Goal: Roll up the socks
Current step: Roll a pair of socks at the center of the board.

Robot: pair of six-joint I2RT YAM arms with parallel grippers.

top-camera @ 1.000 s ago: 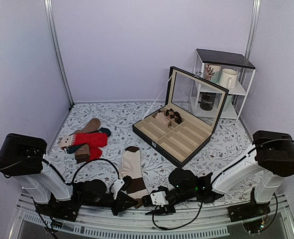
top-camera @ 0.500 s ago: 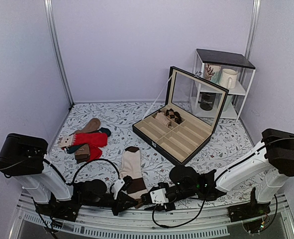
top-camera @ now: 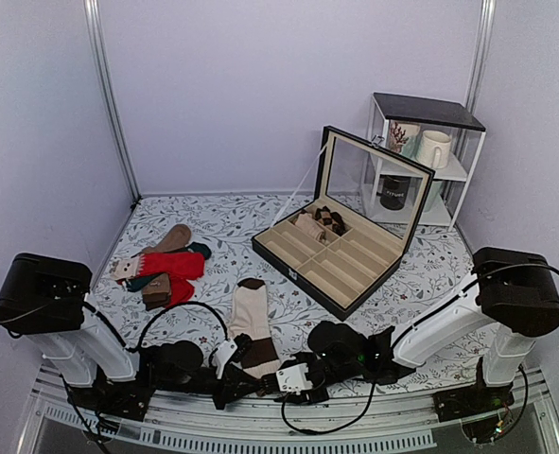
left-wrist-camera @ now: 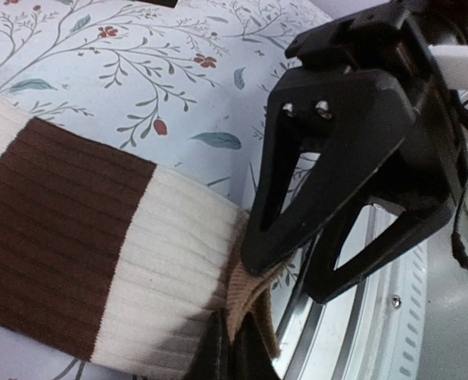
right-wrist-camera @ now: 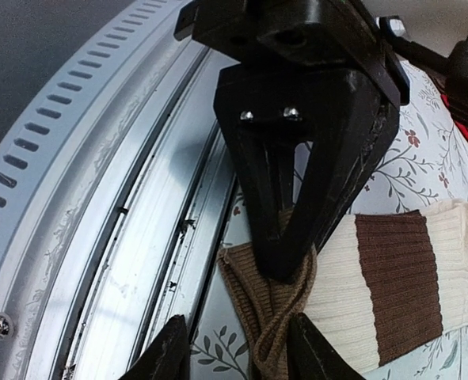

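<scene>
The cream socks [top-camera: 252, 326] with brown bands lie flat at the near middle of the table, their tan cuff [right-wrist-camera: 272, 313] at the front edge. My left gripper [left-wrist-camera: 234, 352] is shut on that cuff and pinches it into a fold; it also shows in the top view [top-camera: 251, 381] and in the right wrist view [right-wrist-camera: 285, 253]. My right gripper [right-wrist-camera: 240, 356] is open, its fingers on either side of the same cuff, tip to tip with the left gripper. In the left wrist view the right gripper [left-wrist-camera: 301, 265] stands open just over the cuff.
The metal rail [right-wrist-camera: 131, 237] of the table's front edge runs right beside the cuff. Red socks [top-camera: 173, 266] and tan and teal socks [top-camera: 170, 240] lie at the left. An open compartment box [top-camera: 340, 257] and a shelf with a mug [top-camera: 434, 148] stand at the back right.
My right gripper has moved left along the front edge up to the cuff and the left gripper. The left gripper and the socks have stayed put.
</scene>
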